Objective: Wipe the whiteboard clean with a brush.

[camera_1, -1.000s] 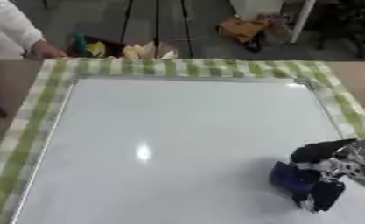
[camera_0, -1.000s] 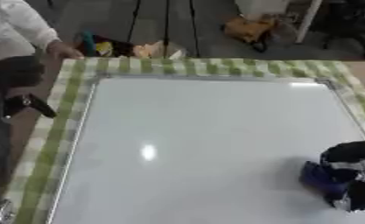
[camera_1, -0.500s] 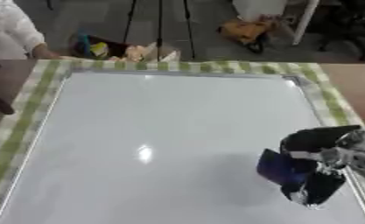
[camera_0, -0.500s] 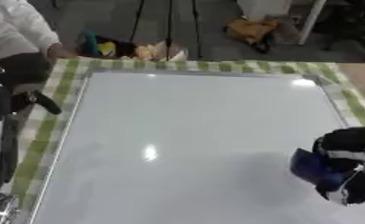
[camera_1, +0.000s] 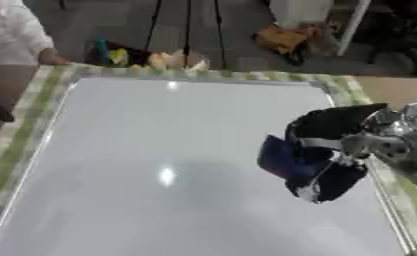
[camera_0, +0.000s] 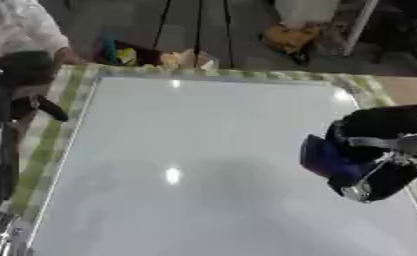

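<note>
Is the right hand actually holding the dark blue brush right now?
Touching. In the right eye view the right hand has its black fingers curled round the dark blue brush, no gap between them, above the whiteboard.

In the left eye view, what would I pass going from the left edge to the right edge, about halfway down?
Robot's left arm → green checked cloth → whiteboard → blue brush → right hand curled around the brush.
</note>
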`<act>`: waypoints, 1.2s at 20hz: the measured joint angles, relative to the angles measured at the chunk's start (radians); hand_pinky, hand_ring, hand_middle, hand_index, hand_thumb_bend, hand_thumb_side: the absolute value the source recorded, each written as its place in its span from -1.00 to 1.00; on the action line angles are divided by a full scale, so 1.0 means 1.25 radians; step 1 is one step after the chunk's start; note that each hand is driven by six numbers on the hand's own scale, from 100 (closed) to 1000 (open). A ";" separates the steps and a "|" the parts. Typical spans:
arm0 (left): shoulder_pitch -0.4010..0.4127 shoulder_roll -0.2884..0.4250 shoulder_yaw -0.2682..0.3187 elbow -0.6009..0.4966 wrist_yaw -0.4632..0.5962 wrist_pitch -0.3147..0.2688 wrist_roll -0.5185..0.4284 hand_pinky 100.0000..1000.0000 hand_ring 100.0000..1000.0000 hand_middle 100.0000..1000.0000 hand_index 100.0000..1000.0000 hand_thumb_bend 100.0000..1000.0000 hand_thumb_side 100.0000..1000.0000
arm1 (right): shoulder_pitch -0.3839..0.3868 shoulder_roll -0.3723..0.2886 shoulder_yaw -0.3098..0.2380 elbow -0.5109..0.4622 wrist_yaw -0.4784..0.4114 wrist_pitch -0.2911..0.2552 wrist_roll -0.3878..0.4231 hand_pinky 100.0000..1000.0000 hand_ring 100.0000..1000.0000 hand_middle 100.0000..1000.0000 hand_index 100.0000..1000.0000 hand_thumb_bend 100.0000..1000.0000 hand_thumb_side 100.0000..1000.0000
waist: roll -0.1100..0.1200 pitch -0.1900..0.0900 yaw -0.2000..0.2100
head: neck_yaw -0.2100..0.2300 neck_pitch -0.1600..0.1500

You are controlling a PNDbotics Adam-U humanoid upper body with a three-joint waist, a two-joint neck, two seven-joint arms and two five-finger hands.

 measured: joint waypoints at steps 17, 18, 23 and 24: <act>0.000 -0.007 -0.005 0.000 0.006 0.001 -0.007 -0.27 0.57 0.47 0.33 -1.00 0.88 | -0.166 0.200 0.142 0.191 0.080 0.012 0.001 -0.76 -0.23 -0.76 -0.78 -1.00 -0.20 | -0.003 0.001 0.017 | -0.009 0.000; 0.000 -0.007 -0.005 0.000 0.007 0.001 -0.008 -0.27 0.57 0.47 0.33 -1.00 0.88 | -0.172 0.212 0.147 0.206 0.089 0.012 0.001 -0.76 -0.23 -0.75 -0.77 -1.00 -0.19 | -0.003 0.002 0.018 | -0.010 0.000; 0.000 -0.007 -0.005 0.000 0.008 0.003 -0.011 -0.27 0.57 0.47 0.32 -1.00 0.88 | -0.195 0.262 0.158 0.262 0.127 0.010 0.000 -0.73 -0.21 -0.71 -0.72 -1.00 -0.13 | -0.004 0.004 0.022 | -0.013 -0.001; 0.000 -0.007 -0.005 0.000 0.008 0.003 -0.011 -0.27 0.57 0.47 0.32 -1.00 0.88 | -0.199 0.271 0.158 0.270 0.138 0.010 0.000 -0.73 -0.21 -0.71 -0.72 -1.00 -0.13 | -0.004 0.004 0.022 | -0.013 -0.001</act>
